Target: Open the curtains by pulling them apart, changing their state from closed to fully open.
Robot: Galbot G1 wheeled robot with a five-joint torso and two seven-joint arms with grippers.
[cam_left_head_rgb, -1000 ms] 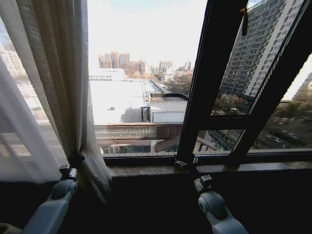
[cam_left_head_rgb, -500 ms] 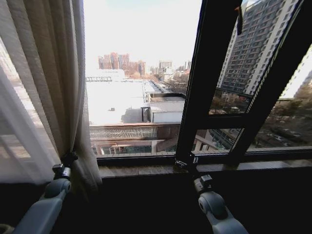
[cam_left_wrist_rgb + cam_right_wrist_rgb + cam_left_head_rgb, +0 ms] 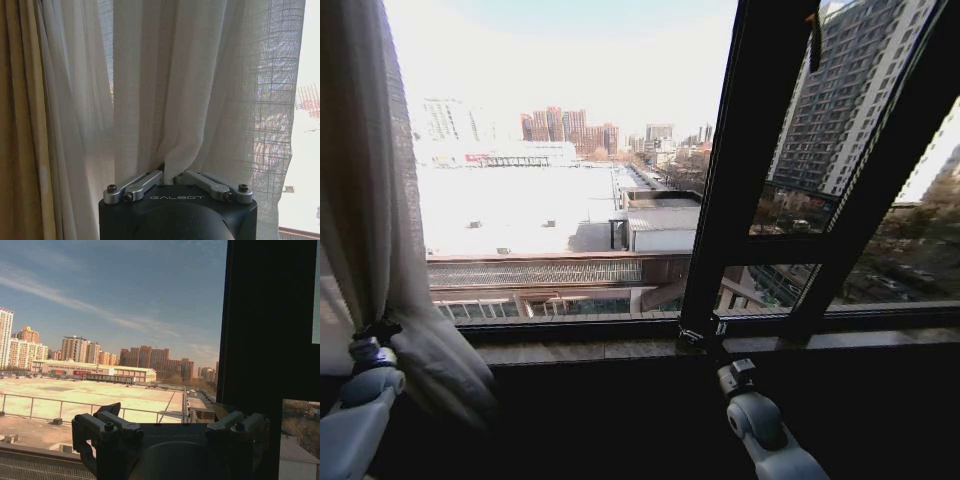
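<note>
One sheer off-white curtain [image 3: 368, 190] hangs bunched in pleats at the far left of the window. My left gripper [image 3: 370, 335] is partway up it, shut on a fold of the fabric. The left wrist view shows the curtain [image 3: 175, 90] pinched between the closed fingers of the left gripper [image 3: 169, 172], with creases running up from the pinch. My right gripper [image 3: 703, 335] sits at the foot of the dark window frame bar [image 3: 740, 160], holding no fabric. In the right wrist view, the right gripper [image 3: 167, 412] stands open against the city outside.
A stone window sill [image 3: 620, 348] runs across below the glass, with a dark wall under it. Slanted dark frame bars [image 3: 880, 190] cross the right side. A heavier yellowish drape [image 3: 20, 130] hangs beside the sheer panel.
My left gripper has moved left with the curtain in its grip, uncovering much more of the left pane. The right arm has stayed where it was.
</note>
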